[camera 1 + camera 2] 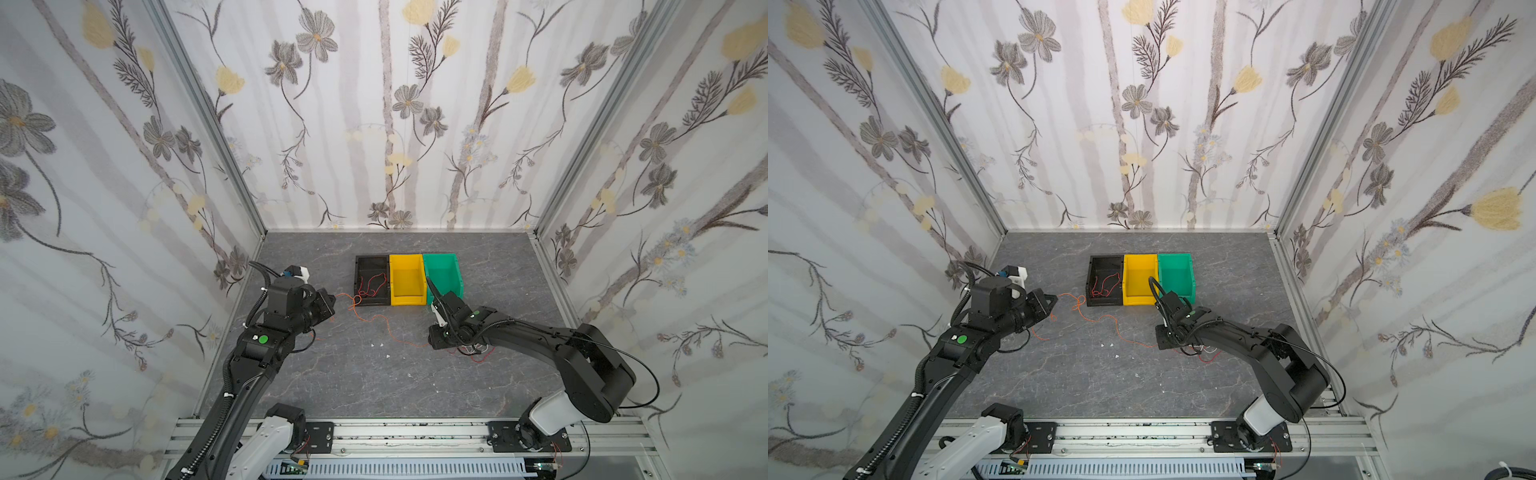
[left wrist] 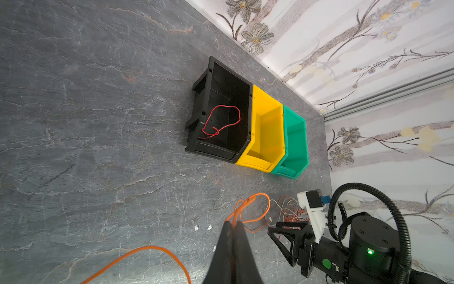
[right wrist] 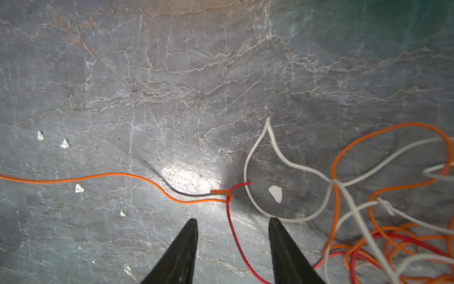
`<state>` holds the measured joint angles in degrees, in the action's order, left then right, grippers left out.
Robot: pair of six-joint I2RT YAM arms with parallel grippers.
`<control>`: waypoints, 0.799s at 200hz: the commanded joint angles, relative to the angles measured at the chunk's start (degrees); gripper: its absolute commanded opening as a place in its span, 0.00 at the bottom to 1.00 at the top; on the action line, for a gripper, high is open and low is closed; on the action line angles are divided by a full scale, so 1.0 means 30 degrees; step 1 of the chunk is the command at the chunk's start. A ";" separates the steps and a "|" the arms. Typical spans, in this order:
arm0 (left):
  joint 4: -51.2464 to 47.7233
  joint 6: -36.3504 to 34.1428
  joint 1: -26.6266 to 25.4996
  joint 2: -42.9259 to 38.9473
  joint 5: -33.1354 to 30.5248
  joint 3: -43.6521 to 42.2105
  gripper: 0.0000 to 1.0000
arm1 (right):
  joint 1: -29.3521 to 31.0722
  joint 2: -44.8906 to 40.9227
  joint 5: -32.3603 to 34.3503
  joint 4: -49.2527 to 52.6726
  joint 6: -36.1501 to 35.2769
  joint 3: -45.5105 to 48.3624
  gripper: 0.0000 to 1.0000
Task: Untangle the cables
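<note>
We see a grey marbled table (image 1: 374, 386) boxed in by floral walls (image 1: 374, 124), with the cables (image 1: 473, 353) tangled beside the right arm. An orange cable (image 2: 147, 247) trails across to the left end effector (image 2: 232, 223), which is clamped on it. Only the right wrist view shows the right end effector (image 3: 233, 219) parted and empty, straddling a red cable (image 3: 235, 236).
</note>
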<state>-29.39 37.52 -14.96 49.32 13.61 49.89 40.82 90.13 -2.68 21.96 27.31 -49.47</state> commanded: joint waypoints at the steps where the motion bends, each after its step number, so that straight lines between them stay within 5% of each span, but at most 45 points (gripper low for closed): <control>1: 0.0227 -0.0025 -0.0005 0.0005 -0.0196 -0.0105 0.00 | 0.0101 0.0482 -0.0086 0.0507 -0.0362 -0.0245 0.44; 80: -0.0215 -0.0405 0.0040 -0.0056 -0.1553 -0.0350 0.00 | 0.0127 0.0134 0.1063 0.1624 -0.0424 0.0055 0.09; 160: -0.2585 -0.0465 0.1063 -0.0848 -0.4974 -0.0289 0.00 | -0.1532 -0.2230 0.2651 0.1441 0.0687 0.0854 0.03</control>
<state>-34.26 36.18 -13.08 47.44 3.40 48.97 38.37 85.38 3.40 26.00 27.64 -48.10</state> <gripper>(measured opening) 0.050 0.048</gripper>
